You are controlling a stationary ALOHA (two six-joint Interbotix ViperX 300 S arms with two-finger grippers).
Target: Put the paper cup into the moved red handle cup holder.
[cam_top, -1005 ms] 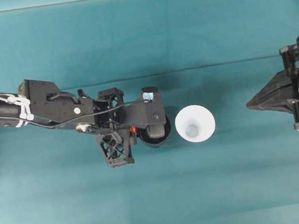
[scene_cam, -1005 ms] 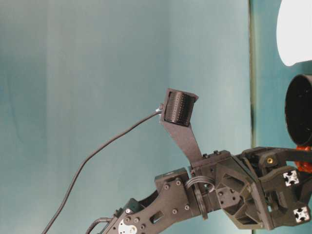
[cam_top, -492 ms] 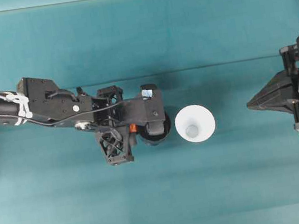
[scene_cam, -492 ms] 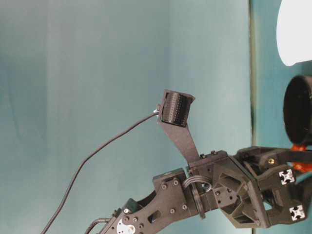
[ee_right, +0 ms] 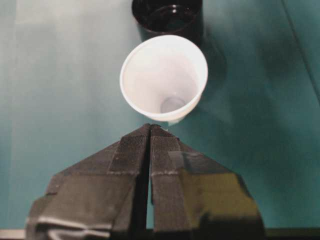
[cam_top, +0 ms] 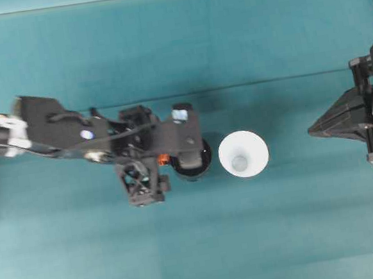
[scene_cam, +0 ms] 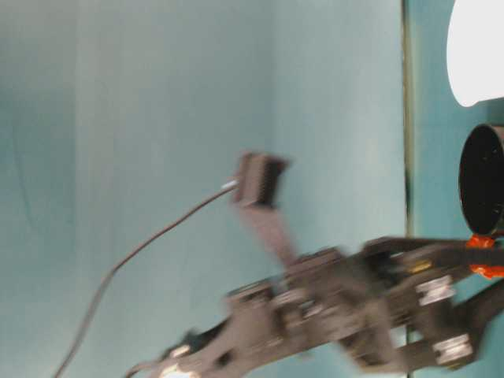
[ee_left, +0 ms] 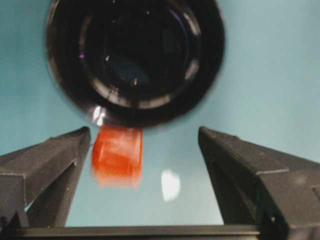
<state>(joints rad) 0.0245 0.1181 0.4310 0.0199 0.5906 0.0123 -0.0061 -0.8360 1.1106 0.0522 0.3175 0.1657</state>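
Overhead — paper cup (cam_top: 243, 153) beside red handle cup holder (cam_top: 191, 163).

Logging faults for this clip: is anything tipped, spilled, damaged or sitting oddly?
Nothing stands out. The paper cup stands upright and empty beside the black holder, which is also upright, its orange handle between the open left gripper fingers. The right gripper is shut, short of the cup.

Holder (ee_left: 135, 55) looks like shiny black plastic w/ bright glints; its tab (ee_left: 118, 155) is smooth orange-red. Cup (ee_right: 164, 77) beside holder is plain white matt paper. Table (cam_top: 202, 242) under holder: soft, dull teal cloth.
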